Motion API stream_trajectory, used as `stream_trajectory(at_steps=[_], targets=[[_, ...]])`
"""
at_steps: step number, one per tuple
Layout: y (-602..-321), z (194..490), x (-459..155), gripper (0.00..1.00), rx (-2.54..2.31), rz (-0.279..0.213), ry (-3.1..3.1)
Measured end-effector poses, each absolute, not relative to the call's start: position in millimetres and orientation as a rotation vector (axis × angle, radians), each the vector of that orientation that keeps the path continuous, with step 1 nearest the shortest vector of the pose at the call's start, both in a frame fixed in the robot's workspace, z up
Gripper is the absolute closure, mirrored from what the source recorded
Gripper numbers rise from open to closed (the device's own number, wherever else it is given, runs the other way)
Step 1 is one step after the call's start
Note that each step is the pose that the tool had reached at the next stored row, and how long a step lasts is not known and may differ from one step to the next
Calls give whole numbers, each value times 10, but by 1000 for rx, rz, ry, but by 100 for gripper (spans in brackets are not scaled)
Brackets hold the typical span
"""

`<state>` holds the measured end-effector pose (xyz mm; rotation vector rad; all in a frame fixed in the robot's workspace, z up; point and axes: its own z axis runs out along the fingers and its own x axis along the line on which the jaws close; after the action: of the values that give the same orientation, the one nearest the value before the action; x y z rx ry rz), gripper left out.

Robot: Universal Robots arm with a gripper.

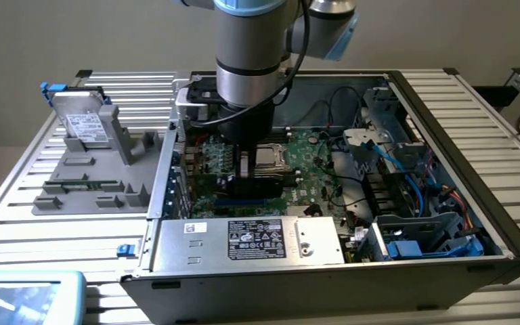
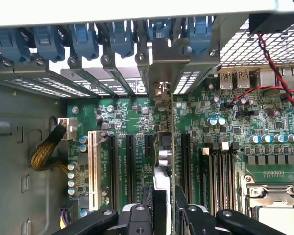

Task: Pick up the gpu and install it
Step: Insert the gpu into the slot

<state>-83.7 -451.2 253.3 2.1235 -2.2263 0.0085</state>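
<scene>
Claw (image 2: 165,198) clamps gpu (image 2: 165,154) edge-on, long axis toward rear slots (image 2: 112,81), bracket (image 2: 161,61) leading.

Exterior view: soft, even light from above, medium-bright, no hard shadows. The ribbed aluminium table (image 1: 477,101) throws pale sheen along its slats. Inside the open dark-grey computer case (image 1: 513,261) it's dimmer; the grey cylindrical robot arm (image 1: 251,61) shades the green motherboard (image 1: 310,159) right beneath it.

Wrist view: the white strip along the case edge (image 2: 137,10) is blown out. Daylight-bright patches come through the perforated metal slot covers (image 2: 44,85). The board is evenly lit. The thin edge-on expansion card, the gpu (image 2: 165,142), shows a small silvery glint. The black two-finger gripper (image 2: 165,200) reads near-silhouette.
</scene>
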Motion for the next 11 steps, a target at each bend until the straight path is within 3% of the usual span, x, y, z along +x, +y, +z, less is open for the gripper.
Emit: stream_trajectory(at_steps=[11], targets=[[-4511,2526,-840,72,2122,6,-2230]])
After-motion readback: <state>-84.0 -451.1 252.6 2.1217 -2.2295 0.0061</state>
